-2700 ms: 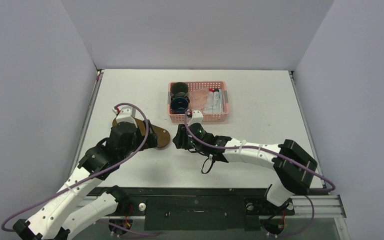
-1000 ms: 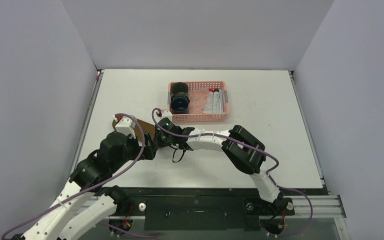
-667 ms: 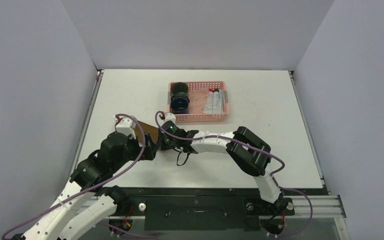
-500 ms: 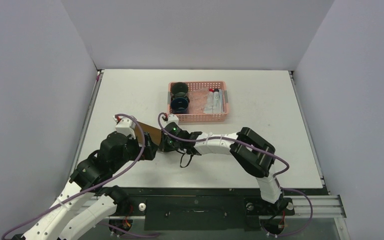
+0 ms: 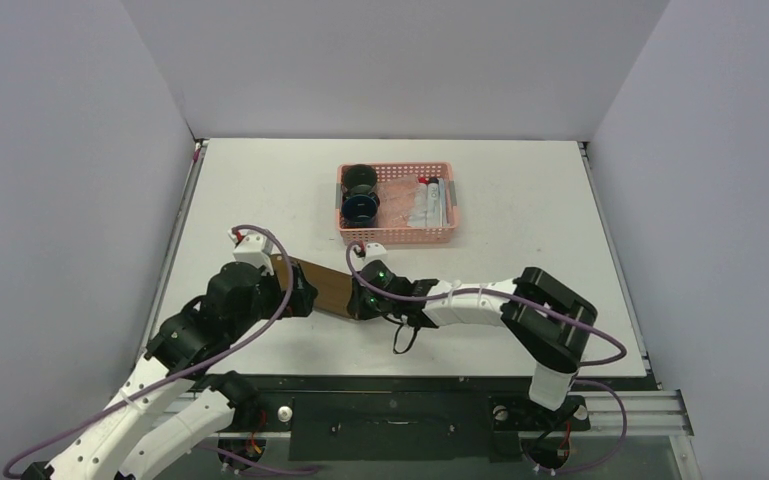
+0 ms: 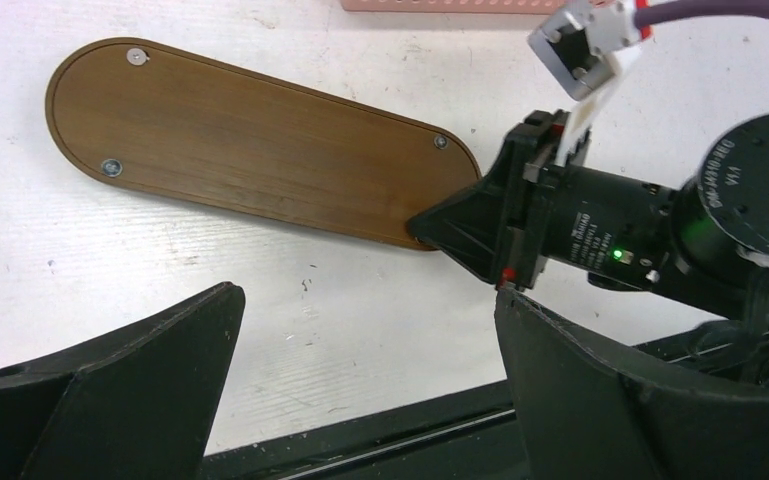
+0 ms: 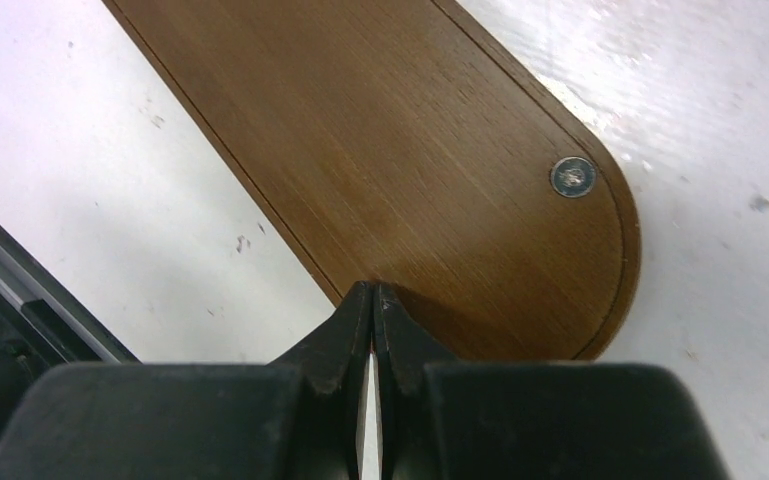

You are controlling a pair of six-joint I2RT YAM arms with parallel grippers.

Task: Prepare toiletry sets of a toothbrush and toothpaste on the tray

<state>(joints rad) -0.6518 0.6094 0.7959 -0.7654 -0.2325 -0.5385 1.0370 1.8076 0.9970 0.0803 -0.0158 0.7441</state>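
The tray [image 5: 325, 287] is a flat dark brown oval board lying slantwise on the table left of centre, with small metal studs near its ends [image 6: 250, 160] [image 7: 410, 150]. My right gripper [image 5: 363, 302] is shut, and its joined tips [image 7: 372, 290] rest on the tray's right end with nothing between them; it also shows in the left wrist view [image 6: 420, 225]. My left gripper [image 5: 298, 292] [image 6: 365, 295] hangs open over bare table just in front of the tray. White toothpaste tubes [image 5: 428, 200] lie in the pink basket [image 5: 397, 238]. I cannot make out a toothbrush.
The pink basket stands behind the tray at mid-table and also holds two dark round containers [image 5: 360, 195]. The table's near edge and a black rail [image 5: 390, 385] lie close below both arms. Grey walls close in the left, right and back.
The tray has slid to the right and forward and turned, with my shut right gripper moving right at its end. My left gripper has stayed open, nearly in place.
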